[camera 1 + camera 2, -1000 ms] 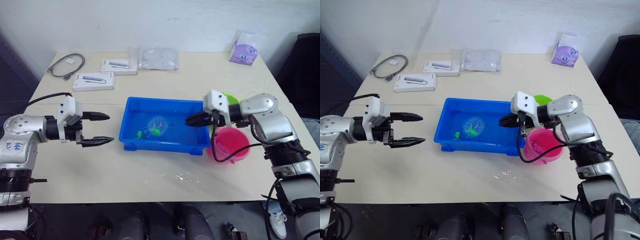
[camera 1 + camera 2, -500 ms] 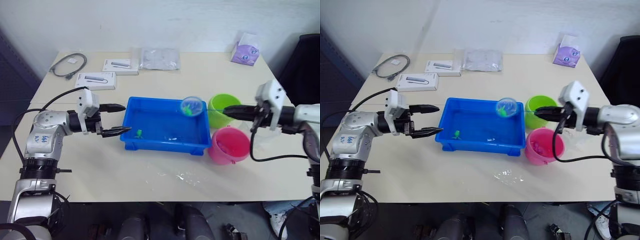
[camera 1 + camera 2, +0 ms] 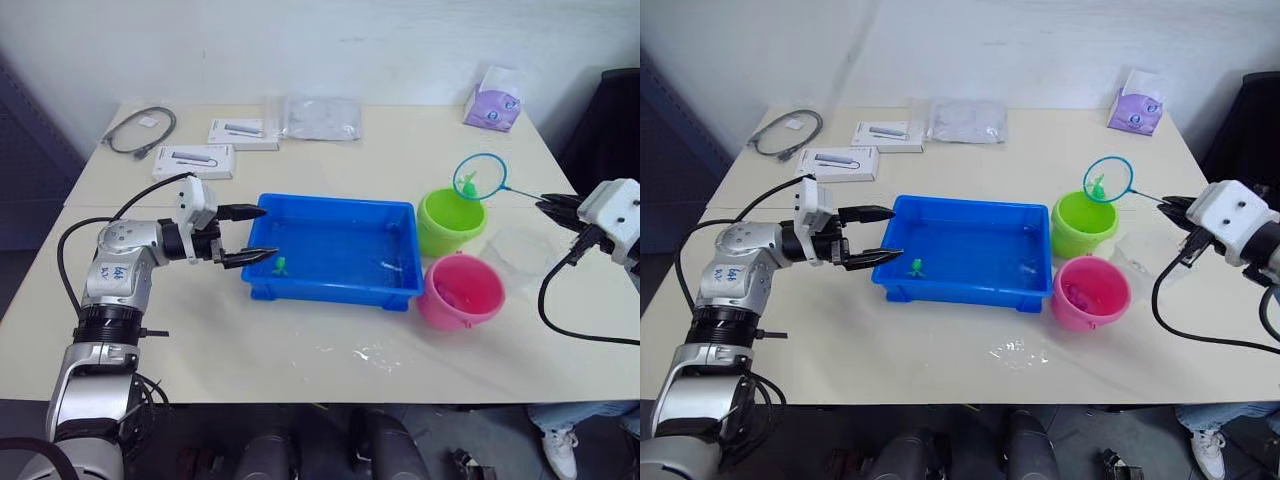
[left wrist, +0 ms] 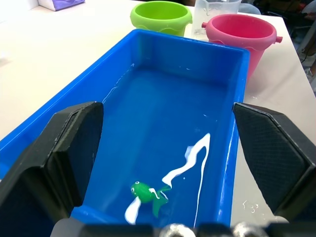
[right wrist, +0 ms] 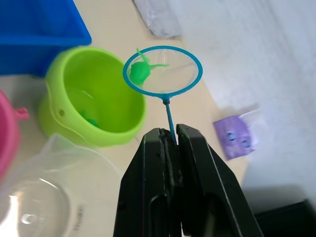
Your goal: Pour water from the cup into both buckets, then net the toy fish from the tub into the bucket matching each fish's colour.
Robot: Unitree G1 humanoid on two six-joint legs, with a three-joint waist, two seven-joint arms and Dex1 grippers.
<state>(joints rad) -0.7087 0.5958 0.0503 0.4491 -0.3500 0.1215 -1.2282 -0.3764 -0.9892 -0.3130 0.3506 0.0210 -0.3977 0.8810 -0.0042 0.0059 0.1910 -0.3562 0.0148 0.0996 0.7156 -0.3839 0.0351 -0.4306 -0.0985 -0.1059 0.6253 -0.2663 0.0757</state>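
Overhead, the small hand net with its round blue hoop and fine mesh [image 3: 478, 177] hangs above the far rim of the lime green round plastic bucket [image 3: 449, 222], with a tiny green toy fish in the net [image 5: 140, 70] lying against one edge of the hoop. Its thin handle runs back to the right claw [image 5: 170, 139], whose two black fingers are pinched tight on the handle's end. That green bucket stands just beside the right end of the shallow rectangular bright blue plastic tub [image 3: 290, 290], and the pink round plastic bucket [image 3: 459, 291] stands just nearer, close against the tub's right front corner. The clear see-through plastic measuring cup [image 5: 47, 190] stands on the pale bench [image 3: 300, 350] right of both buckets. Inside the tub a second small green toy fish [image 4: 147, 193] lies near the left end, in shallow water. The left claw [image 3: 250, 233] hovers at that left rim, its fingers spread apart and holding nothing.
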